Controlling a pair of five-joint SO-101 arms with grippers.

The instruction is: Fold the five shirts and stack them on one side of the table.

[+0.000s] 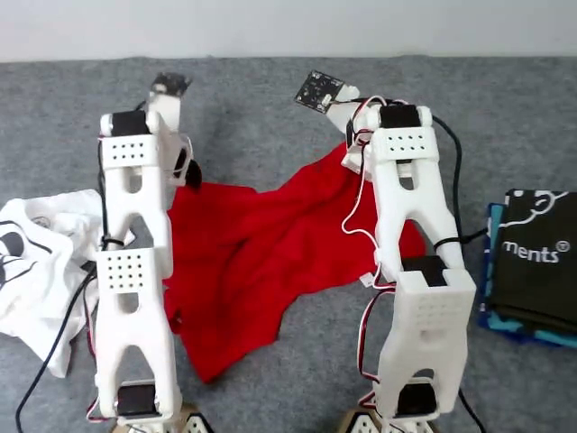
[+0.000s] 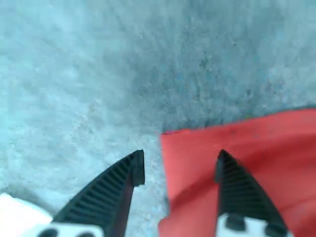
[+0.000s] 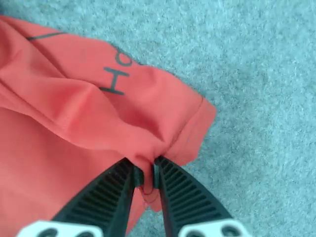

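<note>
Red shirt (image 1: 243, 262), unfolded and wrinkled, lies spread on the grey table (image 1: 270, 90) between the two arms. White shirt (image 1: 41, 253) lies crumpled beside the left arm, and a folded dark stack (image 1: 536, 262) sits beside the right. At the red shirt's far edge, the right gripper (image 3: 144, 167) is clamped on a bunched fold near dark lettering. The left gripper (image 2: 180, 159) stands wide, straddling a corner.

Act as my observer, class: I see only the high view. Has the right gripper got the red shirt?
Observer: Yes. The right gripper is shut on a pinch of the red shirt, near a hemmed edge.
Operator: And the left gripper?
Observer: The left gripper is open, straddling the shirt's edge, partly over cloth, partly over bare table.
Operator: Any marking near the held part?
Observer: Dark lettering lies close to the pinch.
</note>
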